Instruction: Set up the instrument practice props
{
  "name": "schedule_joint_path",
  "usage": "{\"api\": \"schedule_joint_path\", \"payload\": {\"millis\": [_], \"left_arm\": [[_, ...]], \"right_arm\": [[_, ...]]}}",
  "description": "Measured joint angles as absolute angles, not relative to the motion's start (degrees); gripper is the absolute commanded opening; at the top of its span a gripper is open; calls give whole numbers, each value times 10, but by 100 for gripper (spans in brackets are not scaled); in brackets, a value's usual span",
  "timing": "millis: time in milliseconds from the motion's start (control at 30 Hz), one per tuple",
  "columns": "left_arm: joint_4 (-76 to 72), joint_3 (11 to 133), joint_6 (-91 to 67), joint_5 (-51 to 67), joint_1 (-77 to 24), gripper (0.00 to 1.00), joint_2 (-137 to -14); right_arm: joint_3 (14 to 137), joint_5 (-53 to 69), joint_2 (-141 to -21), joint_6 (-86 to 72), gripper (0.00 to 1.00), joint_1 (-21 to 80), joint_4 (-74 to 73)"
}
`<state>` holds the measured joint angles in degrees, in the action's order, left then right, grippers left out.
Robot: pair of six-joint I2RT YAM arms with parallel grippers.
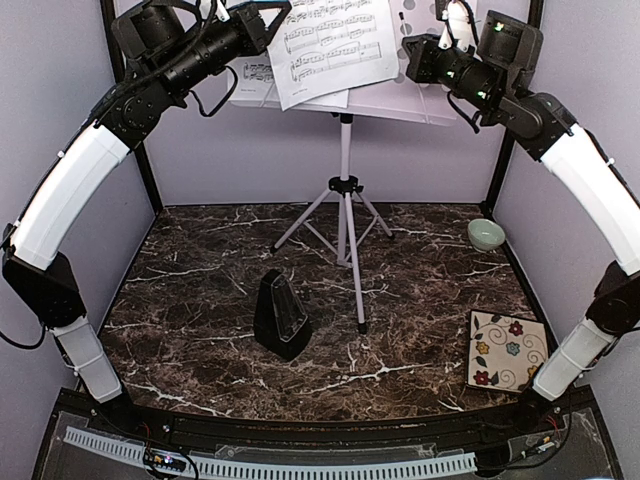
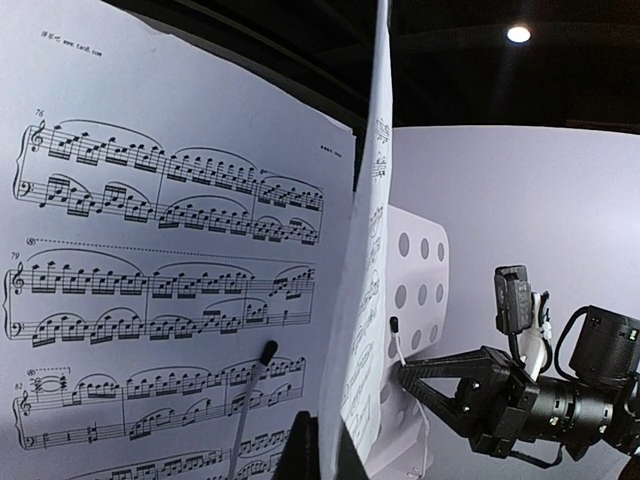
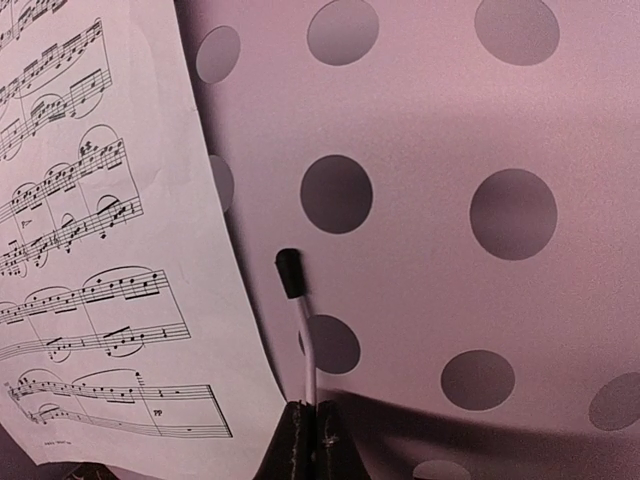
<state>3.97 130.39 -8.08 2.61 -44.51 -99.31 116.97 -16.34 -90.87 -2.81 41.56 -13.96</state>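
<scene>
Lavender walls close in a dark marble tabletop (image 1: 180,330), and both arms reach high to the hole-dotted desk of the white music stand (image 1: 345,170), whose silver tripod stands mid-table.

At the desk's upper left sits the left gripper (image 1: 265,18). Only dark finger stubs show at the bottom of its wrist view, but its jaws are shut. Just left of those jaws, the rear music sheet (image 1: 255,75) lies flat against the desk, with the black-tipped left wire page holder (image 2: 255,390) across it. Rising edge-on from the jaws is the front music sheet (image 1: 335,45) — tilted, overlapping the rear one, its left edge bowed off the desk.

Far below the jaws, the black pyramid metronome (image 1: 282,315) stands upright on the marble, left of the near tripod foot.

To the right of the front sheet, the right gripper (image 1: 410,58) has its jaws pinched narrow on the right wire page holder (image 3: 300,330) — the wire rises from between the fingertips, just beside the sheet's edge. Well below those jaws, a pale green bowl (image 1: 486,234) and a floral tile (image 1: 505,350) sit near the right wall.
</scene>
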Motion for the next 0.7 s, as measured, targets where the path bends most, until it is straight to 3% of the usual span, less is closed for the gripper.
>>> {"api": "schedule_joint_path", "payload": {"millis": [700], "left_arm": [[22,1313,-55,41,-445,0,-1021]], "right_arm": [[1039,-133,-863,15,0,416,22]]}}
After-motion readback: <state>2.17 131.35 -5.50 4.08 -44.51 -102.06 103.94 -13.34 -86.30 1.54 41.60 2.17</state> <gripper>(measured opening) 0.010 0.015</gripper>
